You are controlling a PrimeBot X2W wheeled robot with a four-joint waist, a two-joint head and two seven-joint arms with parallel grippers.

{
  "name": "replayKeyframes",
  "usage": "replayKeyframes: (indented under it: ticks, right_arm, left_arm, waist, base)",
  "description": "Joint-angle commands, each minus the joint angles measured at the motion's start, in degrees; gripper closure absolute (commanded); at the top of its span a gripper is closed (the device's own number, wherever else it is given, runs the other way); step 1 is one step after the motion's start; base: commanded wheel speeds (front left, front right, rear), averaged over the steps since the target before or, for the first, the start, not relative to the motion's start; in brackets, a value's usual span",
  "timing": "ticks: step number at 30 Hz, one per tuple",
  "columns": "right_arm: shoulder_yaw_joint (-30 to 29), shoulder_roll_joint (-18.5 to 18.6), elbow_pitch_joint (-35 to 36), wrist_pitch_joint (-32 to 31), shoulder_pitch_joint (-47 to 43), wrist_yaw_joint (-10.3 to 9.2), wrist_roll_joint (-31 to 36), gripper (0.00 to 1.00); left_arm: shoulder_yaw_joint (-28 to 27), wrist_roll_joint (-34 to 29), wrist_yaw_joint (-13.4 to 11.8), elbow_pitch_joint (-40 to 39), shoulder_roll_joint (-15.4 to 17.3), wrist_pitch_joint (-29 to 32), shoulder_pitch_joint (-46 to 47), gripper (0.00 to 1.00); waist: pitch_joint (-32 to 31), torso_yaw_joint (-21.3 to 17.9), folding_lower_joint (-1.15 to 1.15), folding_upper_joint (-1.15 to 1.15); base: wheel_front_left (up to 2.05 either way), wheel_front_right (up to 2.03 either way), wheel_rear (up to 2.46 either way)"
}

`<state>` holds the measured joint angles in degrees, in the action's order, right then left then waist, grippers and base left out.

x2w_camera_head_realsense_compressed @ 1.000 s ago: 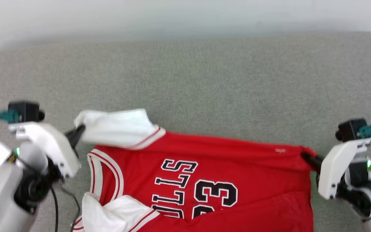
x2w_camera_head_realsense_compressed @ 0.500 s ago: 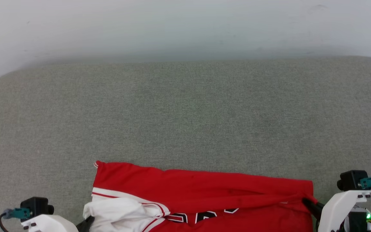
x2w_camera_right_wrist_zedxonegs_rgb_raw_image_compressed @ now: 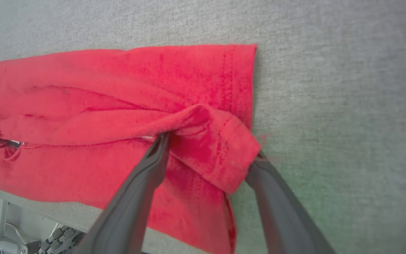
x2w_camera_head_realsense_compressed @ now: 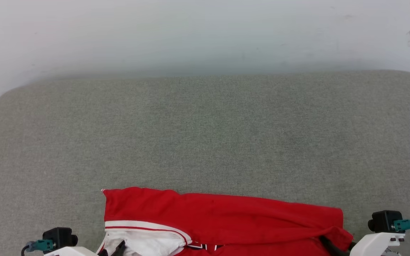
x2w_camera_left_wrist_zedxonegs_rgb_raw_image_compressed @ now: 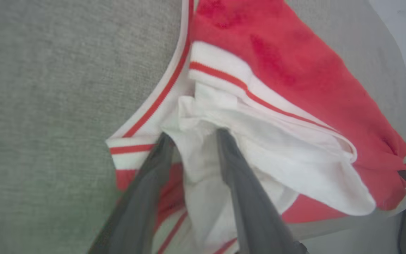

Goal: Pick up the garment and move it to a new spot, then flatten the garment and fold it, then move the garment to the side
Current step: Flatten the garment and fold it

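Head view: garment (x2w_camera_head_realsense_compressed: 226,213) lies doubled at near edge of grey pad (x2w_camera_head_realsense_compressed: 205,142), white wall (x2w_camera_head_realsense_compressed: 205,35) beyond. Unclamped left gripper (x2w_camera_left_wrist_zedxonegs_rgb_raw_image_compressed: 193,135) straddles white sleeve (x2w_camera_left_wrist_zedxonegs_rgb_raw_image_compressed: 294,169); right gripper (x2w_camera_right_wrist_zedxonegs_rgb_raw_image_compressed: 210,148) gapes over red hem (x2w_camera_right_wrist_zedxonegs_rgb_raw_image_compressed: 224,151).

Finding: no text, label, brand or number can be read. On the red basketball-style jersey with white sleeve parts (x2w_camera_head_realsense_compressed: 226,217), lying at the near edge of the grey fabric-covered tabletop (x2w_camera_head_realsense_compressed: 205,135), the head view shows a thin sliver of dark, white-outlined print (x2w_camera_head_realsense_compressed: 199,246) below a fold. Too little of it is exposed to read. Both wrist views present red and white cloth without legible marking.
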<state>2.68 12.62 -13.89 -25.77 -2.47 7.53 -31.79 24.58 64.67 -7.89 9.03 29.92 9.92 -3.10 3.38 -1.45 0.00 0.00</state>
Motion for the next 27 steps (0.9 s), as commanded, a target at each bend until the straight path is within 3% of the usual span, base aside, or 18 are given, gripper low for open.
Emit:
replayKeyframes:
  ticks: [1, 9, 16, 22, 27]
  right_arm:
    - [0.1, 0.2, 0.2, -0.1, -1.0, -0.09, -0.4, 0.0]
    - [-3.0, 1.9, 7.0, -1.2, -3.3, -0.07, 0.2, 0.0]
    - [-11.7, 0.6, 14.4, -9.3, -6.6, -0.07, 3.0, 0.0]
    - [-15.3, -1.0, 17.0, -14.7, -6.9, -0.07, 4.5, 0.0]
    - [-14.2, -2.7, 16.6, -16.3, -5.4, -0.07, 4.6, 0.0]
  left_arm:
    - [-0.1, -1.1, 0.1, 0.1, -0.2, -1.4, 0.7, 0.0]
    - [-1.0, -8.3, -2.2, -3.4, -0.9, -11.5, 2.4, 0.0]
    - [-1.3, -16.1, -3.5, -5.5, -2.9, -22.3, 5.2, 0.0]
    - [-2.7, -24.6, -4.2, -7.2, -5.2, -25.0, 7.6, 0.0]
    - [-5.1, -31.6, -2.8, -10.0, -7.8, -25.2, 8.5, 0.0]
  waist:
    - [-0.7, -0.4, 0.0, 0.0]
    - [-3.1, -0.1, 0.0, 0.0]
    - [-3.1, 2.1, 0.0, 0.0]
    - [-1.2, 4.5, 0.0, 0.0]
    - [1.5, 6.1, 0.0, 0.0]
  base:
    - [0.0, 0.0, 0.0]
    - [0.0, 0.0, 0.0]
    - [0.0, 0.0, 0.0]
    - [0.0, 0.0, 0.0]
    - [0.0, 0.0, 0.0]
